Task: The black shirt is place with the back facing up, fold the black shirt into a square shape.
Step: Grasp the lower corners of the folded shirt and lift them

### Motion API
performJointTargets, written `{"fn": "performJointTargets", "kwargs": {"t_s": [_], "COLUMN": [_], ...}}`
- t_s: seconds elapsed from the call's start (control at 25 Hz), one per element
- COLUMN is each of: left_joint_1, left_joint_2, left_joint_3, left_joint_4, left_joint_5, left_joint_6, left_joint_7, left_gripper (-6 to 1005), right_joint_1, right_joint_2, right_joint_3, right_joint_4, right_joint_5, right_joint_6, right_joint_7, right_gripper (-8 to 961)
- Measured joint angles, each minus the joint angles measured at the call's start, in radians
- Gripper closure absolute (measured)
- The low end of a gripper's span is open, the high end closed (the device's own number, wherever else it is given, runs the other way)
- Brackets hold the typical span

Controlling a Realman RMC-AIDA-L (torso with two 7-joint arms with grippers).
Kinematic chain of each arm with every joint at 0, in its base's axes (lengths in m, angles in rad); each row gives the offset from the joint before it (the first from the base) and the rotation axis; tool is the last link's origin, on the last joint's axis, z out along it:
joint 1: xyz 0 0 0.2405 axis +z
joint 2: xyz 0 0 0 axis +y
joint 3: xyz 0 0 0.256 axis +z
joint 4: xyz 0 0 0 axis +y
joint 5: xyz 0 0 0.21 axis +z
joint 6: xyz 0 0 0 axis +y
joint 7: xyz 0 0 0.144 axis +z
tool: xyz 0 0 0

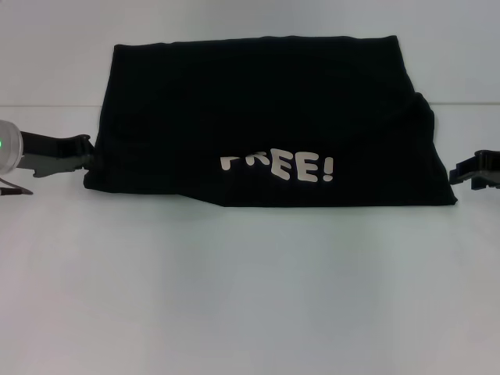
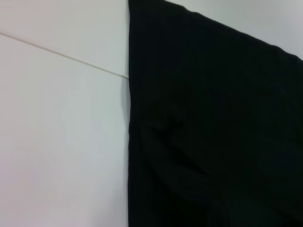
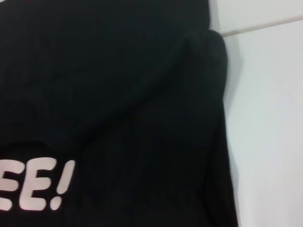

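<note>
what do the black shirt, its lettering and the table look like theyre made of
The black shirt: soft matte knit fabric, probably cotton; it drapes in creases and rounded folded edges. The "FREE!" lettering: flat white print, likely vinyl or ink, bending with the cloth. The table: smooth hard white surface, perhaps laminate, faintly glossy.

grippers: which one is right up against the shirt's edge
The left gripper: its tips meet the black shirt at its left edge. The right gripper sits just clear of the shirt, with white table showing between.

Lab-like test setup: plain white table (image 1: 250, 297), more white table (image 1: 250, 19) behind a seam.
</note>
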Motion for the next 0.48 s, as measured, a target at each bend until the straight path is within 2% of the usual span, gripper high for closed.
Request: {"fn": "performJointTargets", "kwargs": {"t_s": [0.08,0.28,0.48], "left_joint_1": [0.0,0.001,0.001], "left_joint_2": [-0.002,-0.004,-0.005], "left_joint_3": [0.0,0.0,0.0], "left_joint_4": [0.0,0.0,-0.001], "left_joint_5": [0.0,0.0,0.0], "left_joint_6": [-0.001,-0.001,-0.001], "left_joint_7": [0.0,0.0,0.0], "left_gripper": [967,967,966], "right_joint_1": [0.0,0.001,0.0], "right_joint_2": [0.006,0.035,0.047], "right_joint_3": [-0.001,-0.001,0.008], "right_joint_4": [0.021,0.031,0.032], "right_joint_5": [-0.001,-0.033,-0.032], "right_joint_6": [0.028,0.084,0.089], "right_joint_7": [-0.005,-0.025,-0.061], "right_gripper": [401,507,501]}}
